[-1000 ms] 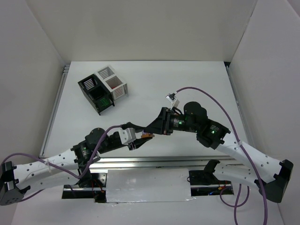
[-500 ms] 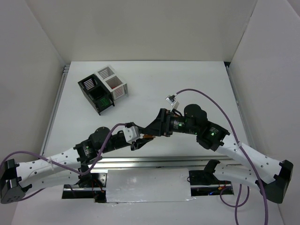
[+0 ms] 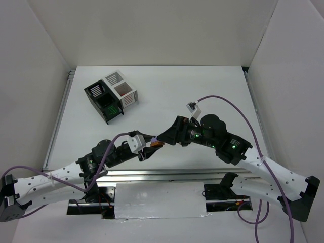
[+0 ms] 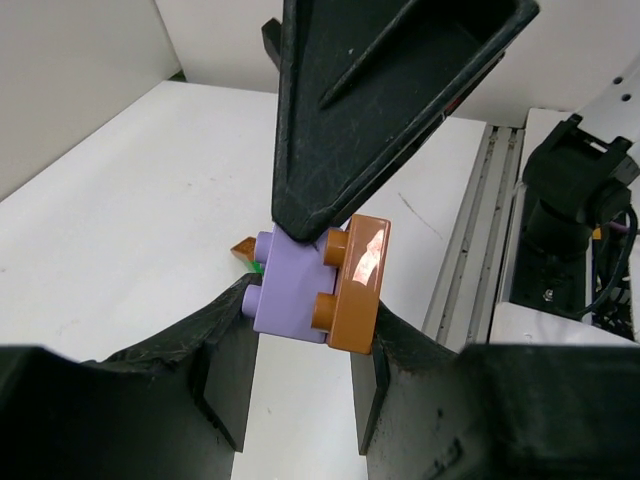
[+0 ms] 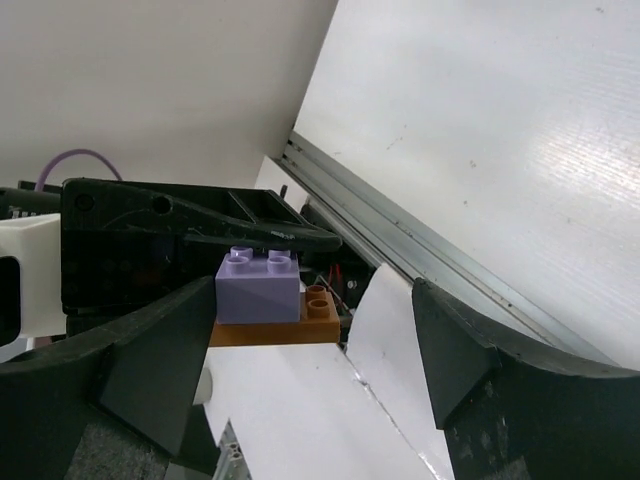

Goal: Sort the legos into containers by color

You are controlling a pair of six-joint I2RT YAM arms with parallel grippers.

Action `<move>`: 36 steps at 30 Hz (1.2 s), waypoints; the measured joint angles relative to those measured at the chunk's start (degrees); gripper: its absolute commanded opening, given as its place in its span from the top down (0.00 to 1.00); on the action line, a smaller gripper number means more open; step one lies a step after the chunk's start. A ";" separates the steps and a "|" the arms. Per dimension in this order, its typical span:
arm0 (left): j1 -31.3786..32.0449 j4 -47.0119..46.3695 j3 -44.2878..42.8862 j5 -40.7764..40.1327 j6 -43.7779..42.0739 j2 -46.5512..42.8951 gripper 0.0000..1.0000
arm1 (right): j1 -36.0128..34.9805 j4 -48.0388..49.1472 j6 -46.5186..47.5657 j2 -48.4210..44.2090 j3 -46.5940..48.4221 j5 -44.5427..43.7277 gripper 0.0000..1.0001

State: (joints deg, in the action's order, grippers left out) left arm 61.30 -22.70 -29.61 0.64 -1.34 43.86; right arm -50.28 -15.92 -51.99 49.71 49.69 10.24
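Note:
A pale purple lego (image 4: 292, 288) stacked on a brown lego plate (image 4: 357, 272) hangs above the table, and my left gripper (image 4: 300, 335) is shut on this stack. My right gripper (image 5: 315, 300) is open around the same stack (image 5: 258, 290). One of its fingers (image 4: 380, 110) is right beside the purple brick; the other stands well clear. In the top view both grippers meet near the table's front middle, left gripper (image 3: 148, 148) and right gripper (image 3: 162, 138). The black container (image 3: 104, 102) and white container (image 3: 121, 88) stand joined at the back left. Small brown (image 4: 243, 247) and green (image 4: 258, 267) legos lie behind the stack.
A metal rail (image 3: 177, 174) runs along the near table edge just under the grippers. Purple cables (image 3: 238, 109) loop over both arms. White walls enclose the table on three sides.
My right gripper has opened from shut, letting go of the lego stack, and its arm shifted slightly. The left gripper keeps its hold on the stack.

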 measured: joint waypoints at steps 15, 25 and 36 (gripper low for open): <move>0.04 -1.44 0.02 -5.14 -0.11 1.16 1.00 | 0.07 3.69 2.14 -4.72 -3.61 1.60 0.00; -0.02 -1.42 0.02 -4.83 -0.02 2.58 1.00 | 0.04 6.80 1.49 -1.14 -4.44 2.89 0.01; -0.02 -1.40 0.02 -4.42 -0.02 2.89 1.00 | -0.28 10.88 0.26 1.86 -4.37 6.23 0.49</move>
State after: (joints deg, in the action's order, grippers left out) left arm 61.28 -24.10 -29.58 -3.77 -1.37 46.74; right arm -50.57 -5.04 -51.72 51.57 45.32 16.47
